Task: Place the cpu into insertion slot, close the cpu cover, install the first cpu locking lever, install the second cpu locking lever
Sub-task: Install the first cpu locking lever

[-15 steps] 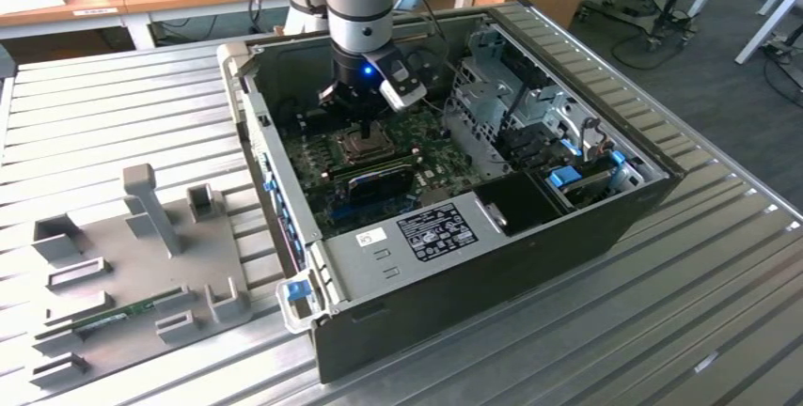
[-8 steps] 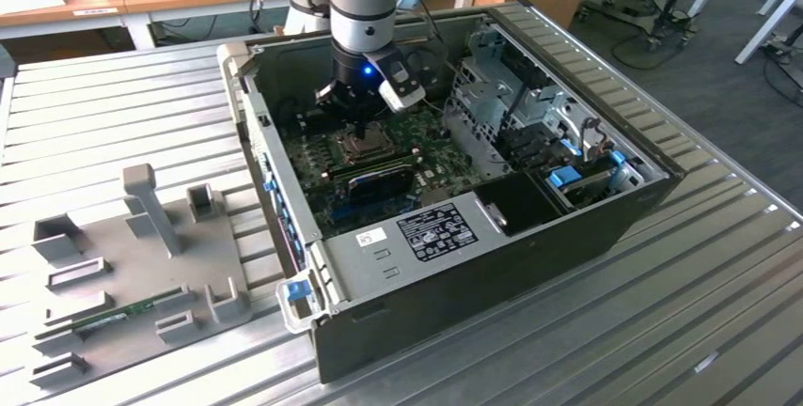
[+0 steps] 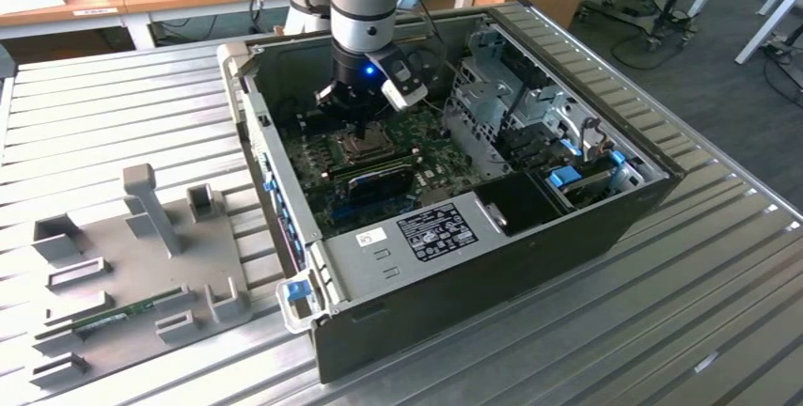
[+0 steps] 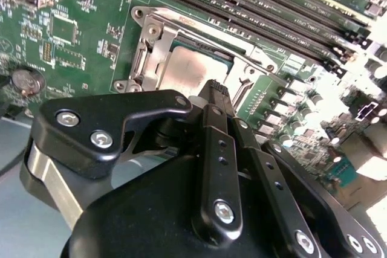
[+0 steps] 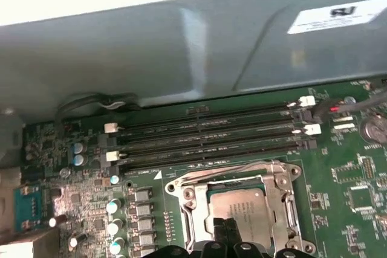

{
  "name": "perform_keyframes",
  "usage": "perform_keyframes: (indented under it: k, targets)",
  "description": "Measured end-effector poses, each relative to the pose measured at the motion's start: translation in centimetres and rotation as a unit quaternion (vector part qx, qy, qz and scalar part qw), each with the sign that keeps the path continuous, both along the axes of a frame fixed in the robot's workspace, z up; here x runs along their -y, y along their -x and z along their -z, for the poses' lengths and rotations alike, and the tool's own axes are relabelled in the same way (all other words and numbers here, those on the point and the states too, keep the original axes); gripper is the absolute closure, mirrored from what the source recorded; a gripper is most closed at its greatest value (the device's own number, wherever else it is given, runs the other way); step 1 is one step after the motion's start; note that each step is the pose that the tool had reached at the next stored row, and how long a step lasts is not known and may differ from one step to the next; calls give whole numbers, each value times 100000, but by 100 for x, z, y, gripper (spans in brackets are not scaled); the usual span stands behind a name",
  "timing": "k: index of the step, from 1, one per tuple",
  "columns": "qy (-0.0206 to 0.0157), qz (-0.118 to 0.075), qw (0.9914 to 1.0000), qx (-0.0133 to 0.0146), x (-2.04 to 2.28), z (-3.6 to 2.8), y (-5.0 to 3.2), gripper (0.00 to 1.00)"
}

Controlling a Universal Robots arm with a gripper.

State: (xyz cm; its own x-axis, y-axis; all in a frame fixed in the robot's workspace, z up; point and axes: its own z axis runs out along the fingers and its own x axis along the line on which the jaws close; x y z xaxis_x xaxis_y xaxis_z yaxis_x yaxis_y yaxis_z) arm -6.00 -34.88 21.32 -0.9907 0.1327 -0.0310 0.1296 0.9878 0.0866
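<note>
I see an open computer case on a slatted metal table. A grey fixture tray lies beside it, toward the exterior view's left.

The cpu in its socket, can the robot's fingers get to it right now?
Probably yes. The gripper hangs right over the cpu in the insertion slot, its fingers shut together, and the cpu cover frames the chip without blocking its face, so nothing stands between them.

A ribbed metal counter carries an open computer case lying on its side and, toward the exterior view's left, a grey fixture plate with upright blocks.
</note>
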Motion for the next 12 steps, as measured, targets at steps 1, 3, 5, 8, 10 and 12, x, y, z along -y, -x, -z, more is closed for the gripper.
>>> perform_keyframes:
  k: [1,3,5,8,10,12]
  targets:
    - [3,-707,99998,-2,0,0,0,90]
    - [6,-1793,99984,-2,0,0,0,90]
    - [6,-2398,99971,0,0,0,0,90]
    - [12,-2420,99971,-5,1,-2,0,90]
    - [10,-2424,99971,-5,1,-18,0,90]
    - [6,-2425,99971,-4,0,-53,0,90]
